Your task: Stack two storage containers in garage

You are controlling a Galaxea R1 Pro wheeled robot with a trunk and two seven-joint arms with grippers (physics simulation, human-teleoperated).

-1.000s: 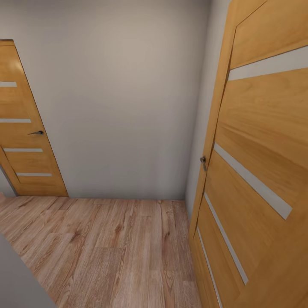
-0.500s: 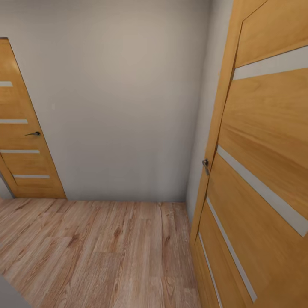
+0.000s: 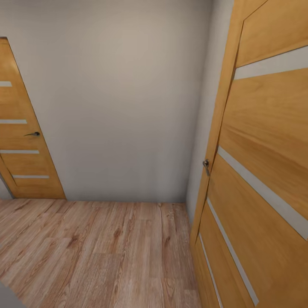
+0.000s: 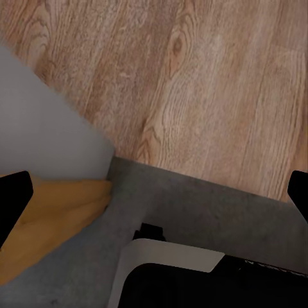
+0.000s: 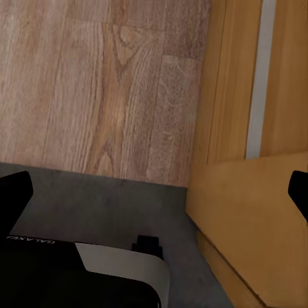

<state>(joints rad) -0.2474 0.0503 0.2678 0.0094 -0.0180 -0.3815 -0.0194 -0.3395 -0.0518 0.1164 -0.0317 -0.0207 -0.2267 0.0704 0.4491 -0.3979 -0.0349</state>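
A: On the far left, what's there?

B: Wooden door [image 3: 23,128] w/ pale horizontal strips and a small dark lever handle [image 3: 32,134], shut, set against the back wall [image 3: 119,102]. Plain grey-white wall runs right from it to the corner.

A: Floor?

B: Light wood planks [image 3: 102,252] from the wall base toward the near edge. Grey sliver at the near left corner, can't tell what it is.

A: Right side?

B: Second wooden door [image 3: 261,171], very near the head cam, same pale strips, metal handle [image 3: 205,166] on its left edge. It stands at an angle to the back wall.

A: Left gripper?

B: Left gripper [image 4: 157,199]: only dark fingertips [image 4: 14,199] at the two sides of the wrist pic, set wide apart, nothing between them. Below it planks, a strip of dark grey floor [image 4: 192,205], a grey wall corner, a bit of orange-brown wood [image 4: 58,218], plus the robot's own black-and-white base.

A: Right gripper?

B: Right gripper [image 5: 157,192]: same, fingertips [image 5: 13,196] spread wide, holding nothing. Planks, dark grey strip, and the near door's lower part [image 5: 256,192] close by.

A: Containers?

B: Not in these pics. Spot is a plank-floored hallway-type corner w/ two doors.
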